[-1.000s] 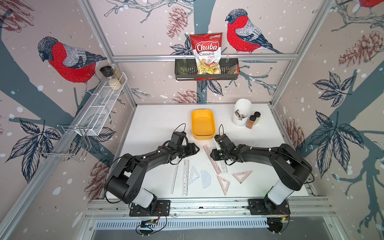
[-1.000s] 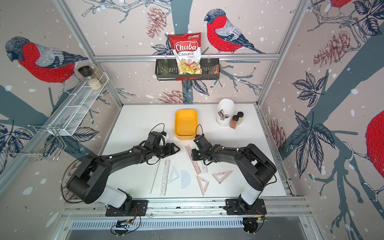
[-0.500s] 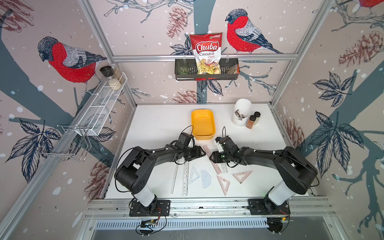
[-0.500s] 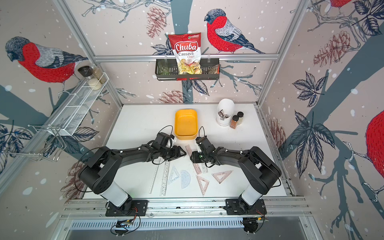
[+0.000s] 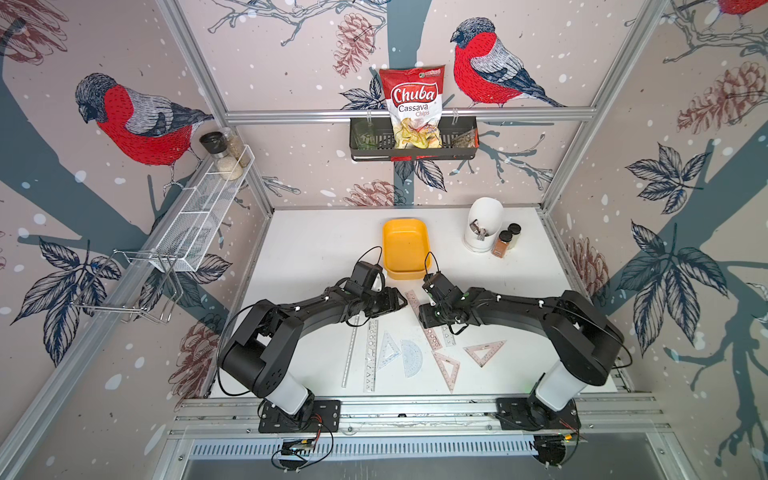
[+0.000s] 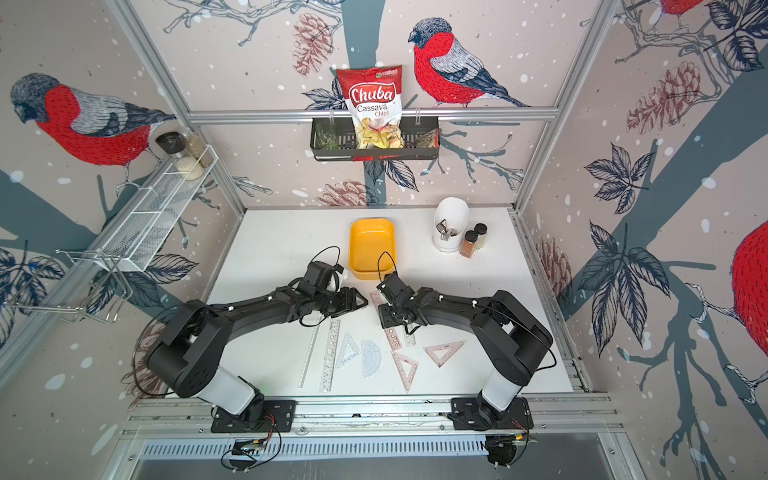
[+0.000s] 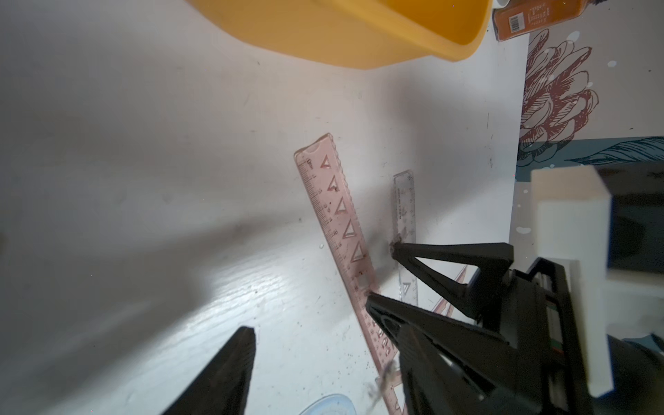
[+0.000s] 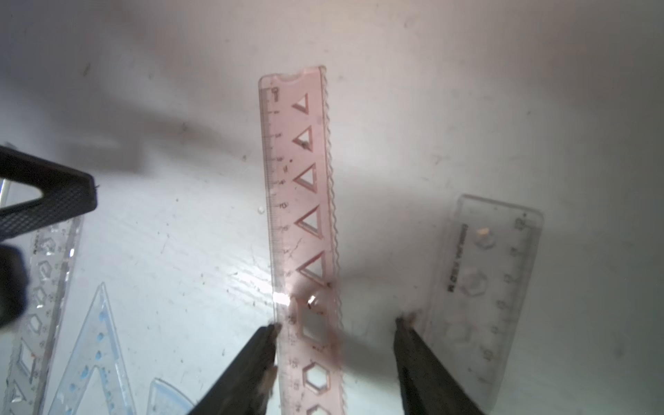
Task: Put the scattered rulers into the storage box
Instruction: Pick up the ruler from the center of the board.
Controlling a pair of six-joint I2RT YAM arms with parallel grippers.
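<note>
Stencil ruler [image 8: 301, 201], pink, partly hidden under right pincer [image 8: 337, 323], whose jaws stand released astride it; left pincer [image 5: 399, 300], cannot tell.

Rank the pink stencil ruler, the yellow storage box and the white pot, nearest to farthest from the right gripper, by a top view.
1. pink stencil ruler, under the right gripper, between its jaws.
2. storage box, just behind.
3. white pot, back right.

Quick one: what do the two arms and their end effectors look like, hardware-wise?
Left arm and right arm: matte black links on a white base segment, black mounting plate. Left end effector and right end effector: two black hollow-triangle fingers tapering to points. Thin black cable loops over each wrist.
</note>
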